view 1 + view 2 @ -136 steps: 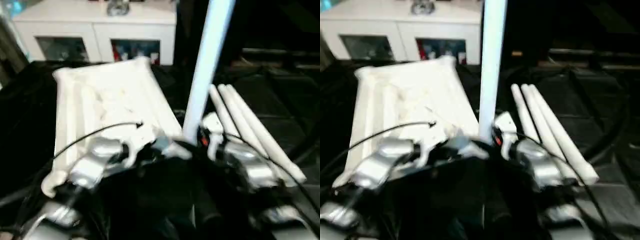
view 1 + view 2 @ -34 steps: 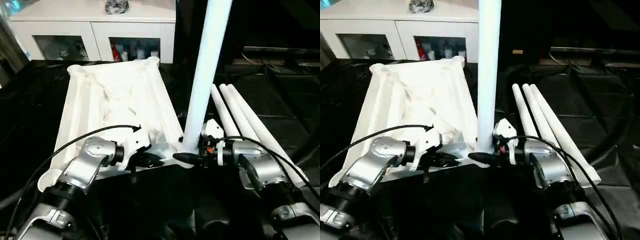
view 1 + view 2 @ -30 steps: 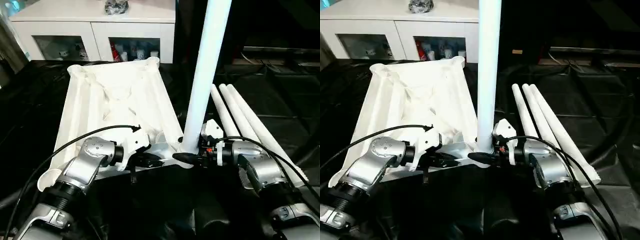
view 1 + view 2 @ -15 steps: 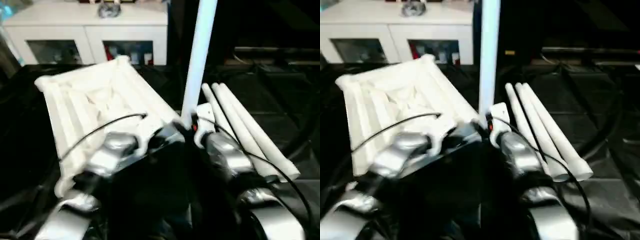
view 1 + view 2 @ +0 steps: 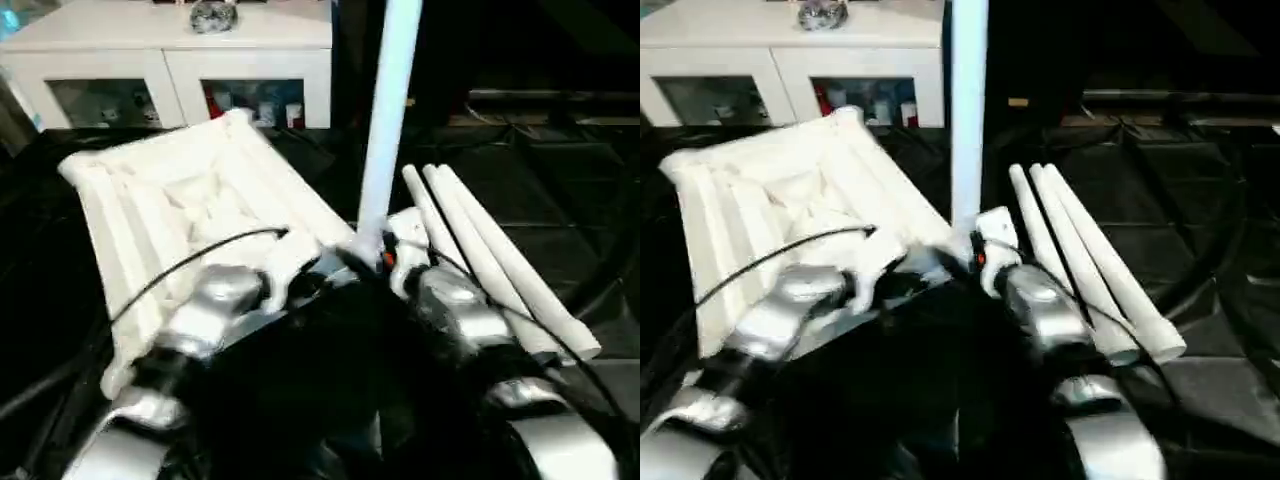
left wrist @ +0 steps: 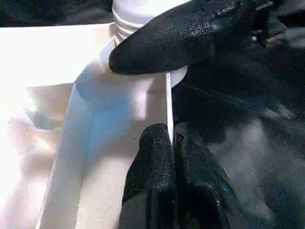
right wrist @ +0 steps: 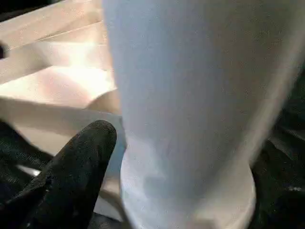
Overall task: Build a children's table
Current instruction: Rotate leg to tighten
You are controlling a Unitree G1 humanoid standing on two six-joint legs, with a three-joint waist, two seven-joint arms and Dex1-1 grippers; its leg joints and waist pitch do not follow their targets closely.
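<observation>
Cabinet: white cabinet [image 5: 190,60] at the back, two glass doors (small coloured items inside, too blurred to name)
Cabinet top: grey lumpy object [image 5: 213,15]
Surface: black sheeting [image 5: 1200,230], creased

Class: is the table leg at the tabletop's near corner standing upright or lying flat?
Upright: the leg rises straight from the tabletop's near corner.

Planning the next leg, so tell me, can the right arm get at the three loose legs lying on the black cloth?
Probably yes. The three loose legs lie just beside the right gripper, uncovered, though it is at the upright leg.
</observation>
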